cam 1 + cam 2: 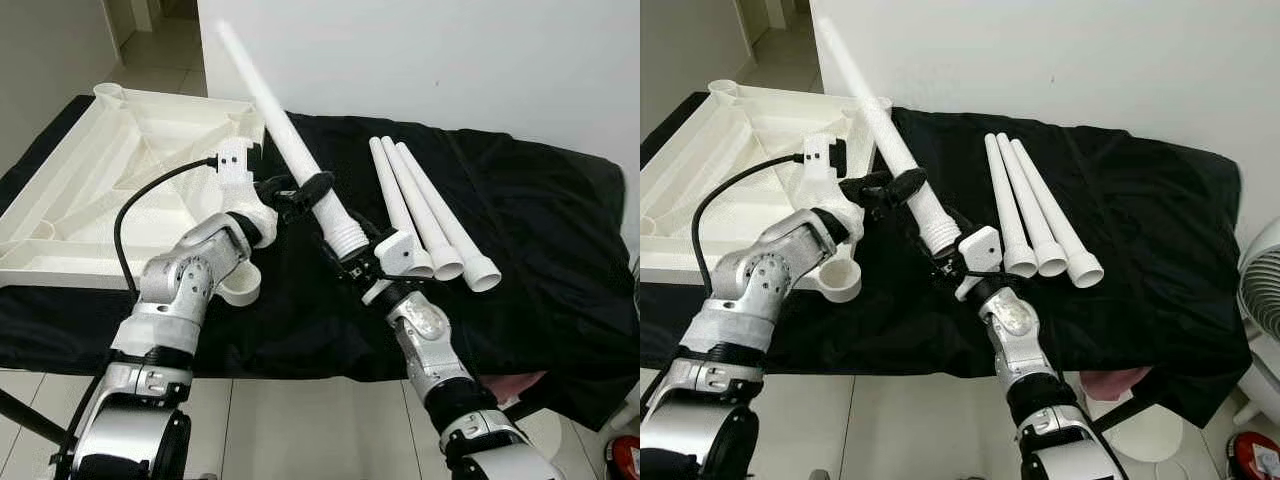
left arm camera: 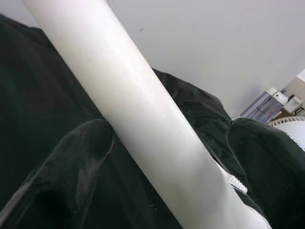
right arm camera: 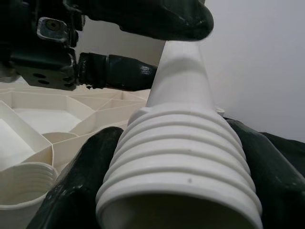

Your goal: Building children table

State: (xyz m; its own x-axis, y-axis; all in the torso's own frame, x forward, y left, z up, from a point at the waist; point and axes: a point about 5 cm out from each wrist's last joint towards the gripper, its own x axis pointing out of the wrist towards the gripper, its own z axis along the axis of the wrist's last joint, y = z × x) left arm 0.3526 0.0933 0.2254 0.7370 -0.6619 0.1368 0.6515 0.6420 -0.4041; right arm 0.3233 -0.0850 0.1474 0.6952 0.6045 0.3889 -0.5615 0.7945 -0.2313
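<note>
Where threaded, the white leg [image 1: 300, 155] widens.

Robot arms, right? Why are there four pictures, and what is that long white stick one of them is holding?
Yes, it is a robot with two silver arms, and each arm ends in a gripper with two black fingers. The two wide pictures come from cameras in its head, like two eyes looking down. The two close-up pictures come from small cameras on its wrists.

The stick is a table leg. The left gripper is open around it, nearer the ridged end. The right gripper holds its ridged end, the part that screws in; you see those ridges up close in the right wrist picture.

Three more legs lie side by side on a black cloth. To the left lies the white tabletop, upside down, with a round socket at its corner, probably where a leg goes.
</note>
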